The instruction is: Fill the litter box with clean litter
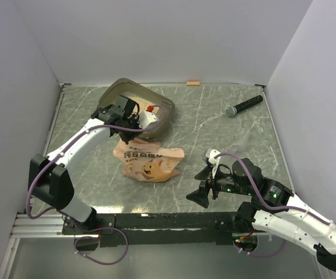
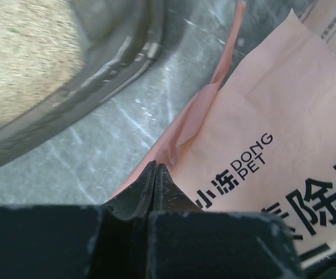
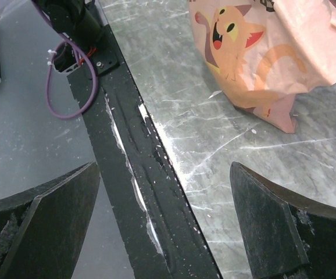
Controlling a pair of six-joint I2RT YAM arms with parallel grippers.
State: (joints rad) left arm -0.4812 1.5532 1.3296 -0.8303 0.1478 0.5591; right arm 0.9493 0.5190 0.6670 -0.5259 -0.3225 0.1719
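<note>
The grey-brown litter box stands at the back left with beige litter in it; its rim and litter fill the left wrist view's upper left. The orange-pink litter pouch is upright in front of it, cartoon cat facing the near edge. My left gripper hangs between box and pouch, jaws pressed together at the pouch's crumpled top edge, seemingly pinching its film. My right gripper hovers open over the table's near edge, apart from the pouch.
A black microphone-like stick lies at the back right. A small orange tag sits against the back wall. White walls close in three sides. The black mounting rail runs along the near edge under my right gripper.
</note>
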